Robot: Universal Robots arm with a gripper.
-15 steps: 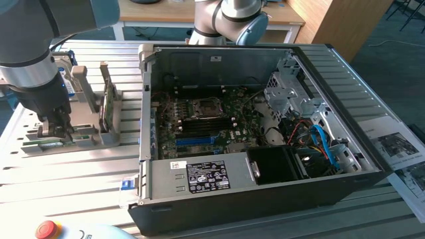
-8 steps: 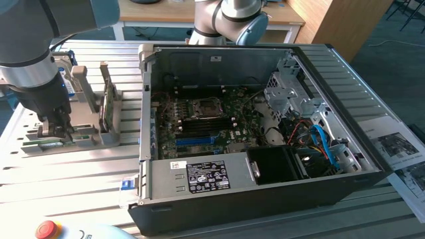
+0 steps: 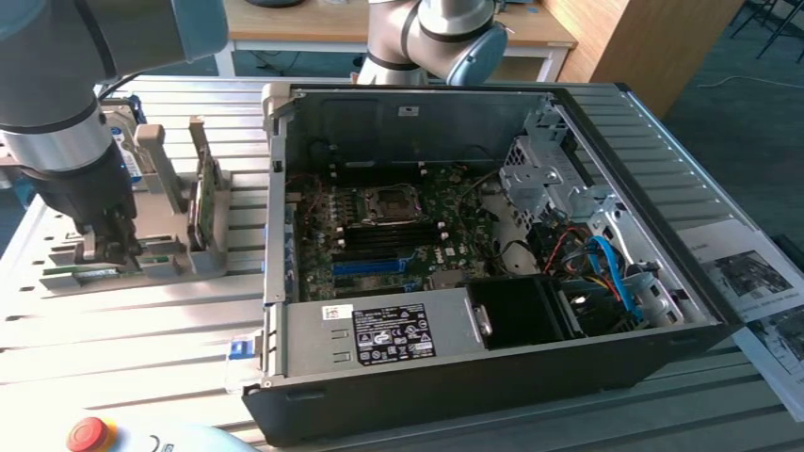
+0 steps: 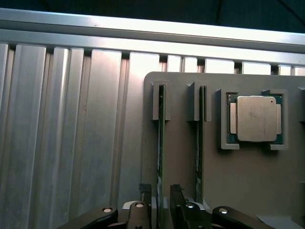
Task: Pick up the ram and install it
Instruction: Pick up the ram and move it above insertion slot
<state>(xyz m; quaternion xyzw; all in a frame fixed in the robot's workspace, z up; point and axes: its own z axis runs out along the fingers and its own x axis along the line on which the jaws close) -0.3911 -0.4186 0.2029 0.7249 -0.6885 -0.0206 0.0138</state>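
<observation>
Tool (image 4: 160,194) astride ram (image 4: 160,133), apparently unclamped, slatted table (image 4: 71,143)

Exterior: high, oblique, wide; wrist — close, straight down on the shared holder (image 3: 176,268) (image 4: 238,181).

Ram (image 4: 160,143): dark green edge.
Holder plate (image 4: 248,176): plain matt grey.
Processor chip (image 4: 257,118): silver lid, green border.
Table (image 4: 71,133): silver, ribbed lengthwise.
Computer case (image 3: 503,391): black shell.

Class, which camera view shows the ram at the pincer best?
The wrist view: the ram runs edge-on in its slot, straddled by the pincer. The exterior view gives a green sliver below the pincer.
</observation>
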